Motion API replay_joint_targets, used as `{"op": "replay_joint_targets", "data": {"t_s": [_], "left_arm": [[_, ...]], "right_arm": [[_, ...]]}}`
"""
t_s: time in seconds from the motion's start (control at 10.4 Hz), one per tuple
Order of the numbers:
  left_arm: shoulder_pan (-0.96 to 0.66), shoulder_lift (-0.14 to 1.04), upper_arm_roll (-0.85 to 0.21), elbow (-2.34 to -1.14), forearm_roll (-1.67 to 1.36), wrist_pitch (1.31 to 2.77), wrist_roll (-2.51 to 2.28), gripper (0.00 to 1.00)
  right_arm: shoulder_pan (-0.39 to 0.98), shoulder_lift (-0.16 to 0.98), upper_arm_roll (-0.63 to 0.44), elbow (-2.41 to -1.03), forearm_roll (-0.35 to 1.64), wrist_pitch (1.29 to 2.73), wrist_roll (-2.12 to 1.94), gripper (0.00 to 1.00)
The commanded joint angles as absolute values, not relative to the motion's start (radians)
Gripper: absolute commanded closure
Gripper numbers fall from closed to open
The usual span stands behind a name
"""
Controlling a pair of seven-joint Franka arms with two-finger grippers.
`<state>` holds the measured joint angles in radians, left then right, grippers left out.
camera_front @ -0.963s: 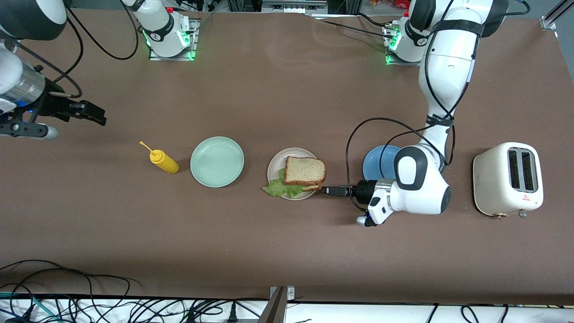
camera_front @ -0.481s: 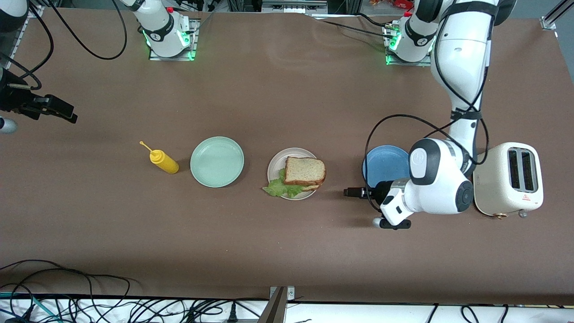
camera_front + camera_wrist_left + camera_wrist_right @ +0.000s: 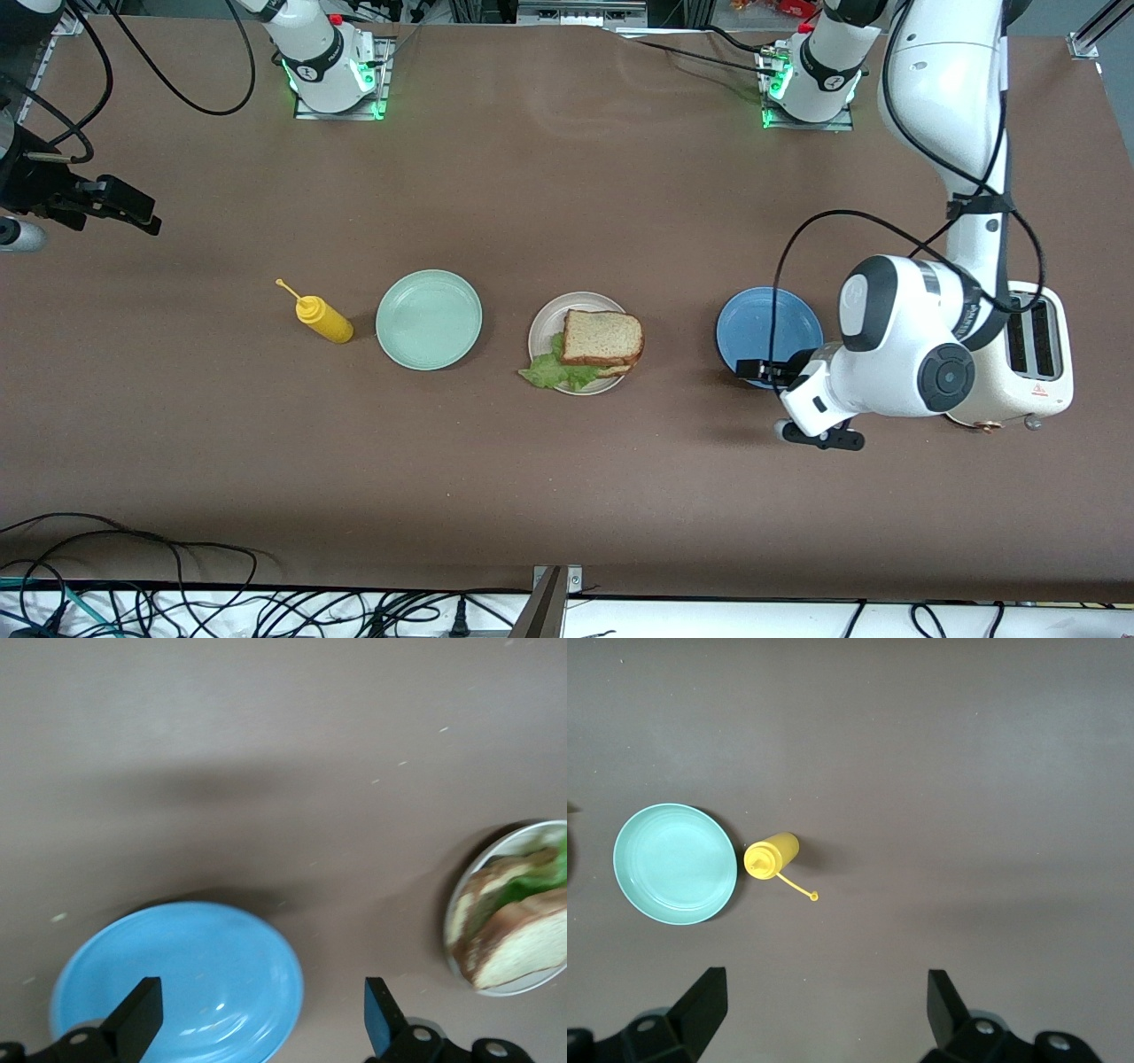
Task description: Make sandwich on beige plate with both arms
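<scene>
Beige round plate point(image 3: 542, 330), mid-table btwn mint green plate point(image 3: 429, 319) & blue plate point(image 3: 767, 332), holds brown-bread-and-lettuce sandwich point(image 3: 595, 345), stacked; task looks done. Left gripper point(image 3: 760, 369) over blue plate, jaws apart, empty. Right gripper point(image 3: 124, 206) at right arm's end, jaws apart, empty.

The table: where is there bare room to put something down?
The table lies bare nearer the camera than the row of plates, and between that row and the arm bases. The row is crowded: mustard bottle, mint plate, beige plate, blue plate, toaster.
</scene>
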<state>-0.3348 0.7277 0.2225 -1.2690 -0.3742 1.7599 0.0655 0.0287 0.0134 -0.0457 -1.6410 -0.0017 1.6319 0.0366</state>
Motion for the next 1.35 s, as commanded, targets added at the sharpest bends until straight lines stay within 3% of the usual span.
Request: {"op": "replay_joint_targets", "data": {"t_s": [0.0, 1.25], "left_arm": [[-0.292, 0.663, 0.218, -1.298, -0.281, 1.694, 0.061, 0.0], [-0.242, 0.405, 0.218, -1.287, 0.011, 1.418, 0.064, 0.0]], "right_arm": [[0.025, 0.003, -0.043, -1.641, 0.017, 1.617, 0.04, 0.0], [0.025, -0.028, -0.04, -1.652, 0.017, 1.615, 0.046, 0.0]]}}
